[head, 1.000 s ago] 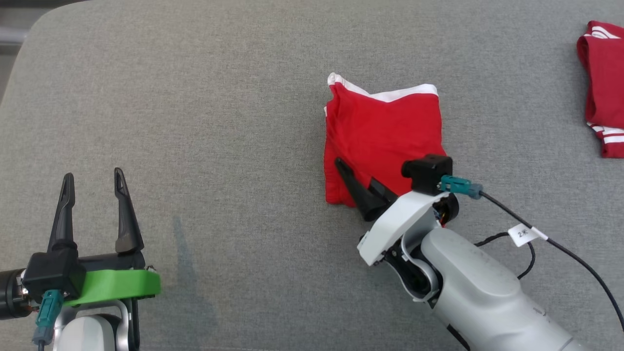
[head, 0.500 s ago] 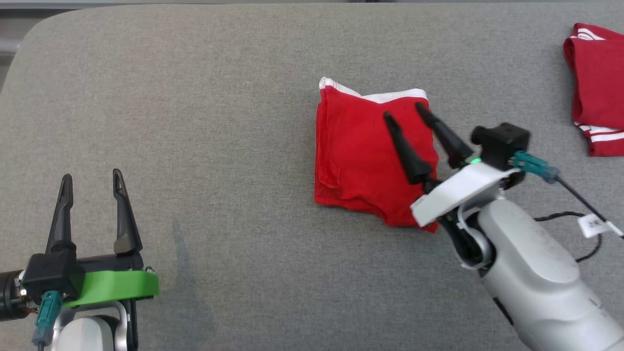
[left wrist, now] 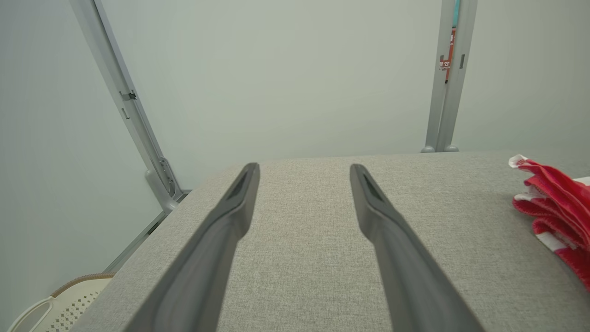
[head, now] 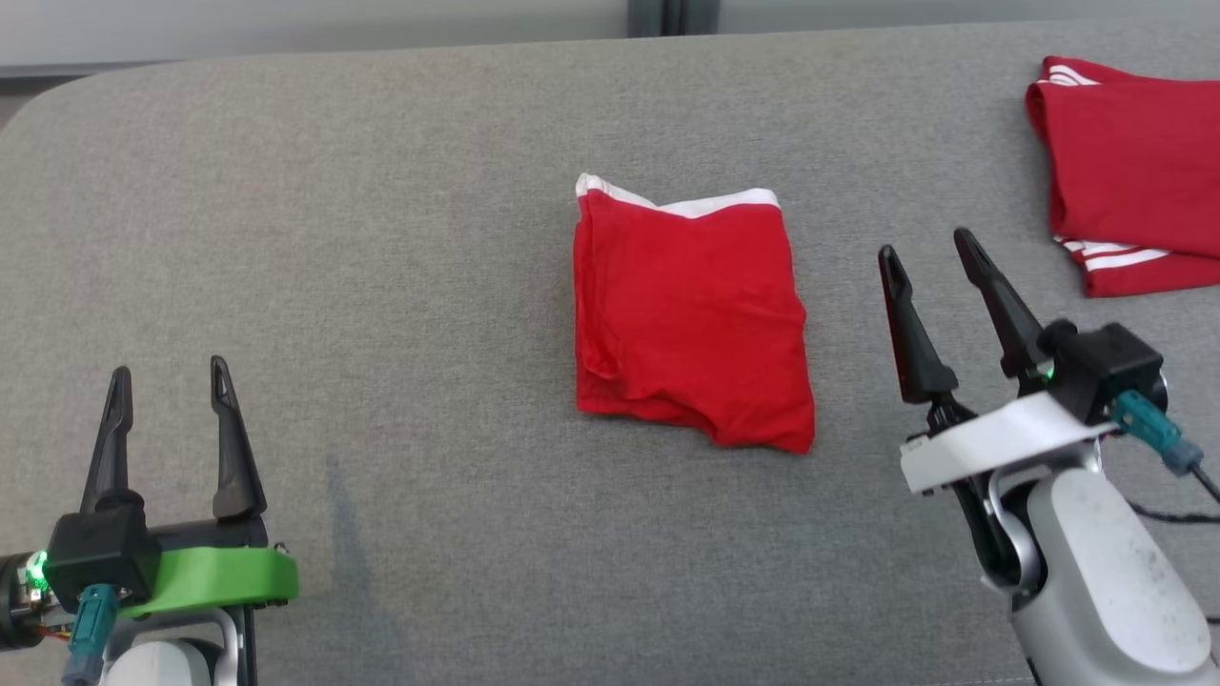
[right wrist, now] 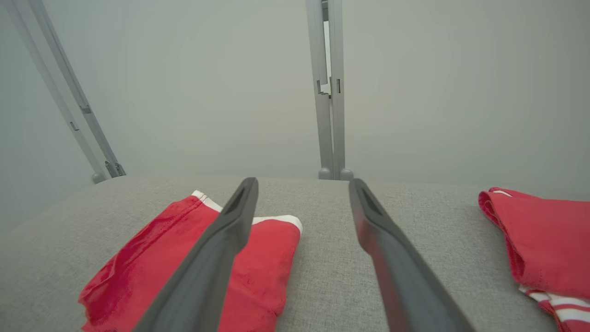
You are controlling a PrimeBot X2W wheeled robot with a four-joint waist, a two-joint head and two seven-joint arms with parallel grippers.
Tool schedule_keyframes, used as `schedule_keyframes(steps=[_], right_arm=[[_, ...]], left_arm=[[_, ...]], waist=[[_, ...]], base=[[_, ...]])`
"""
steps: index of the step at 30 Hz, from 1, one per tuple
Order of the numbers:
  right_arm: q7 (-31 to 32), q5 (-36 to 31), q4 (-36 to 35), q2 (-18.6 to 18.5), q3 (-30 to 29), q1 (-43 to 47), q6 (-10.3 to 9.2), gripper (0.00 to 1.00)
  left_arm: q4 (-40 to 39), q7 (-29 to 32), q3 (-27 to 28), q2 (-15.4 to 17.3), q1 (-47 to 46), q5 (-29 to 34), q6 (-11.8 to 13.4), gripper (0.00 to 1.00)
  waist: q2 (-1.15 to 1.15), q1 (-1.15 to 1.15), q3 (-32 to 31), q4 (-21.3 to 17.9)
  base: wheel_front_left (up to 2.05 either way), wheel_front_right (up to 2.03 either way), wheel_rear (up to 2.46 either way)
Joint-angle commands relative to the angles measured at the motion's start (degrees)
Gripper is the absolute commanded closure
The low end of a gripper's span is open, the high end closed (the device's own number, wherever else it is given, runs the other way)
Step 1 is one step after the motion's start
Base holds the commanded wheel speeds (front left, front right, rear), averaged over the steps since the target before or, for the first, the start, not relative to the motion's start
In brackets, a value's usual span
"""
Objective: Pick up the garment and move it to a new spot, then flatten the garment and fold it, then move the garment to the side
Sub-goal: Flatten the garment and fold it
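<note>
The garment (head: 691, 314) is lying folded in the middle of the grey table (head: 381, 238), and nothing is holding it.
In the head view we are seeing a soft, bright red cloth with a white band along its far edge; we are guessing it will sag, so pinching a thick folded edge looks best. The left gripper (head: 170, 370) and the right gripper (head: 925, 241) are both standing open and empty. In the left wrist view its stacked edges are showing at the right. In the right wrist view it is lying low on the left, well apart from another red cloth (right wrist: 544, 240).
</note>
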Motion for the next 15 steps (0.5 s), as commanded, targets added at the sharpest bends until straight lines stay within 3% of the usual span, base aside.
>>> schedule_keyframes(steps=[1,15], right_arm=[[-0.1,-1.0,-0.9,0.7,-1.0,1.9,-0.01,0.00],[-0.1,-6.0,-4.2,5.3,-7.2,10.5,-0.01,0.00]], left_arm=[[0.2,-0.2,0.4,0.4,1.2,0.6,0.2,0.00],[2.8,-0.2,0.5,0.7,3.6,1.1,0.6,0.00]], waist=[[0.00,0.00,-1.0,-1.1],[0.00,0.00,-4.8,-3.0]], base=[[0.00,0.00,0.00],[0.00,0.00,0.00]])
